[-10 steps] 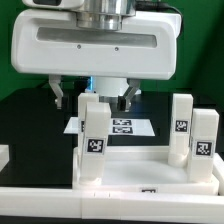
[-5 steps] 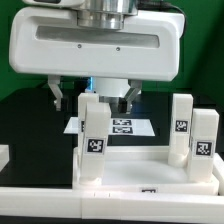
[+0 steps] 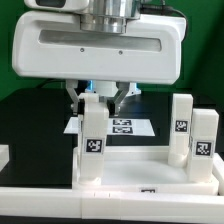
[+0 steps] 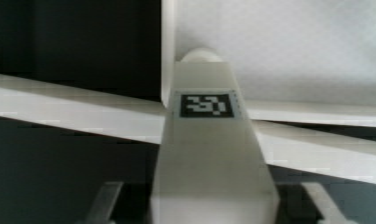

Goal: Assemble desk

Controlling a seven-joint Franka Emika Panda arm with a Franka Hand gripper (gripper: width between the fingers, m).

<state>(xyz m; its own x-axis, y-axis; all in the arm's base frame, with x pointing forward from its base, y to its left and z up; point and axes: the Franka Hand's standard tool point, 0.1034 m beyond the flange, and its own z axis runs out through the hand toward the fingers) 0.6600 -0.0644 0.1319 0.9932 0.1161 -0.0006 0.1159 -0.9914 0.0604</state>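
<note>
The white desk tabletop (image 3: 135, 166) lies at the front with its raised rim up. A white square leg (image 3: 93, 140) with a tag stands upright at its corner on the exterior view's left. Two more tagged legs (image 3: 181, 128) (image 3: 206, 140) stand on the exterior view's right. My gripper (image 3: 97, 99) hangs over the left leg with its fingers (image 3: 76, 97) on either side of the leg's top. In the wrist view the leg (image 4: 206, 130) runs between the jaws of my gripper (image 4: 206, 205).
The marker board (image 3: 128, 127) lies on the black table behind the tabletop. A small white part (image 3: 3, 156) shows at the left edge of the exterior view. The robot's big white body (image 3: 95, 45) fills the upper part of that view.
The fingers have drawn closer together around the top of the left leg, and the hand has dropped slightly. The left leg's top has shifted slightly left; the other legs and tabletop have not moved.
</note>
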